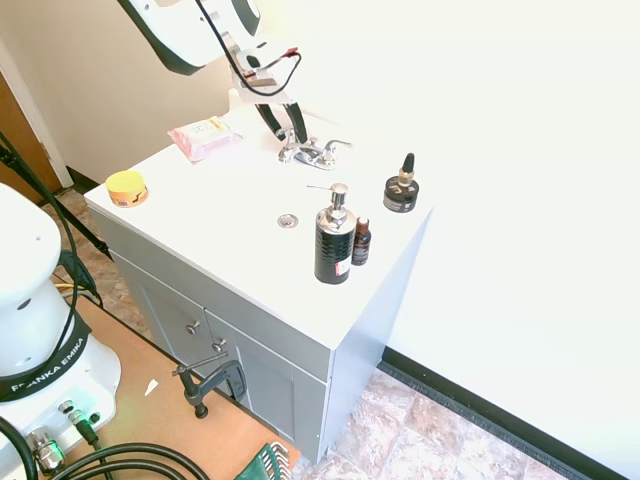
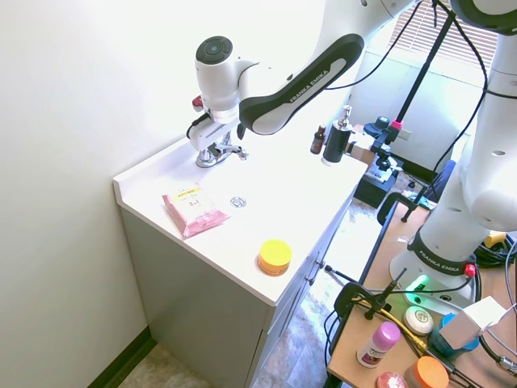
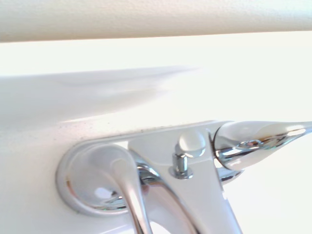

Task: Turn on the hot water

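Note:
The small chrome faucet (image 1: 313,153) stands at the back of the white vanity top (image 1: 230,190). Its hot water tap, the left lever (image 1: 288,152), lies right under my gripper (image 1: 287,138), whose two dark fingers reach down onto it with a gap between them. The matching right lever (image 1: 337,147) points away to the right. In the second exterior view the gripper (image 2: 212,144) hides most of the faucet (image 2: 218,155). The wrist view shows the left lever (image 3: 127,187) on its round base, the spout (image 3: 204,200) and the right lever (image 3: 263,137) from close by. No water shows.
A black pump bottle (image 1: 334,240) and a small brown bottle (image 1: 361,241) stand near the front right edge, with a dark dropper jar (image 1: 401,188) behind them. A pink wipes pack (image 1: 203,137) and a yellow tin (image 1: 127,187) lie to the left. A drain (image 1: 288,220) sits mid-top.

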Motion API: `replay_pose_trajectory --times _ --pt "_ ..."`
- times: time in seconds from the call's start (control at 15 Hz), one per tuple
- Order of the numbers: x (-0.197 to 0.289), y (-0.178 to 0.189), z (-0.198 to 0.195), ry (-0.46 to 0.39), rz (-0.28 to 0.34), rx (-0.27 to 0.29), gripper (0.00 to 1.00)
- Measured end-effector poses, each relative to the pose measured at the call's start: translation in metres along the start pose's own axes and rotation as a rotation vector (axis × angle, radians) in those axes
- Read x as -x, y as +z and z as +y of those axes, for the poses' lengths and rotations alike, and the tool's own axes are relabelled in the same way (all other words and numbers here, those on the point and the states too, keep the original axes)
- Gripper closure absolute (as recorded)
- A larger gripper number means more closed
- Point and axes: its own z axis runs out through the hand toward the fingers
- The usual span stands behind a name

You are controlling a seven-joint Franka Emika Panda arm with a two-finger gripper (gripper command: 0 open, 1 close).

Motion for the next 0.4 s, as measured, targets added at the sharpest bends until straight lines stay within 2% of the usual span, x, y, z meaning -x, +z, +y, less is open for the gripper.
replay_pose_trajectory --times 0.2,0.4 --pt "0.0 -0.002 0.002 -0.003 -0.005 -0.001 0.0" --pt "-0.003 -0.026 0.019 0.021 -0.047 -0.029 0.0"
